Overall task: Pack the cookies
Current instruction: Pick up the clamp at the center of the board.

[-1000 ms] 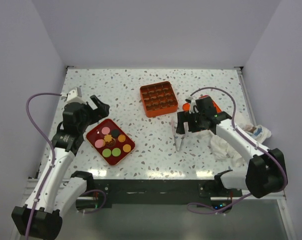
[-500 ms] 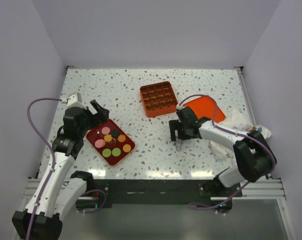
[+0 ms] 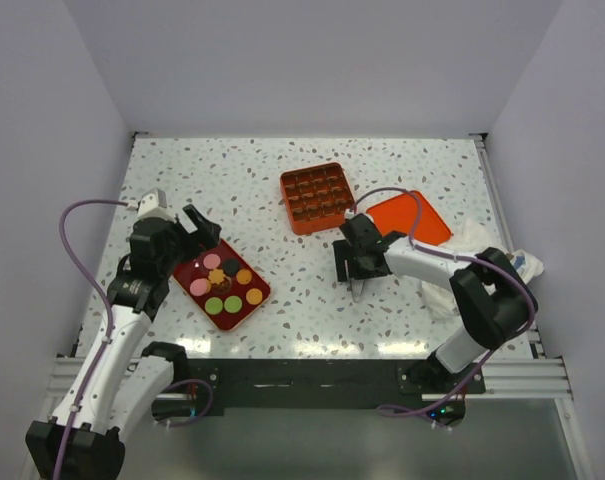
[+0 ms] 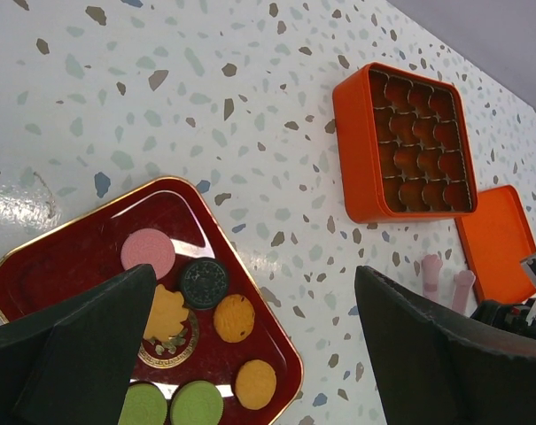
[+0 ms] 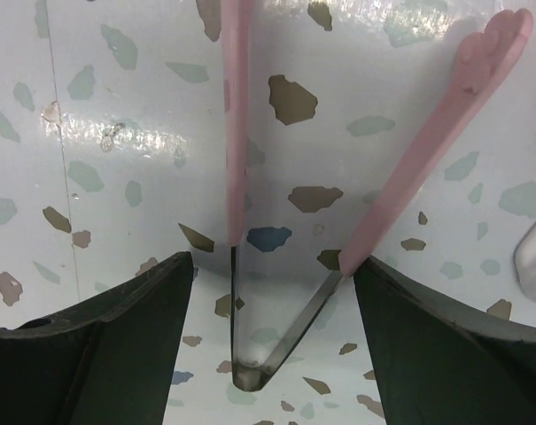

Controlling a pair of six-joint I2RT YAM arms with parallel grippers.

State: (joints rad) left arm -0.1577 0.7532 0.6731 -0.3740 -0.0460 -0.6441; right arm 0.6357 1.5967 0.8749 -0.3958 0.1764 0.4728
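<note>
The cookies (image 4: 234, 317), several flat discs in pink, dark brown, orange and green plus a yellow leaf-shaped one, lie on a red tray (image 4: 68, 261). From above, the tray (image 3: 250, 300) is at the front left. My left gripper (image 4: 254, 274) hangs open above the tray's far edge, holding nothing; in the top view the left gripper (image 3: 204, 232) is at the tray's far corner. My right gripper (image 5: 272, 258) is open, low over the table, its fingers on either side of pink-tipped metal tongs (image 5: 236, 310). From above, the right gripper (image 3: 354, 268) covers most of the tongs (image 3: 358, 292).
An orange box with a grid of cells (image 3: 317, 198) stands at the middle back; the box (image 4: 414, 142) also shows in the left wrist view. Its flat orange lid (image 3: 407, 218) lies to the right. A white cloth (image 3: 482, 245) is bunched at the right edge.
My right gripper has moved left and down, closer to the tongs. My left gripper has shifted slightly closer to the red tray.
</note>
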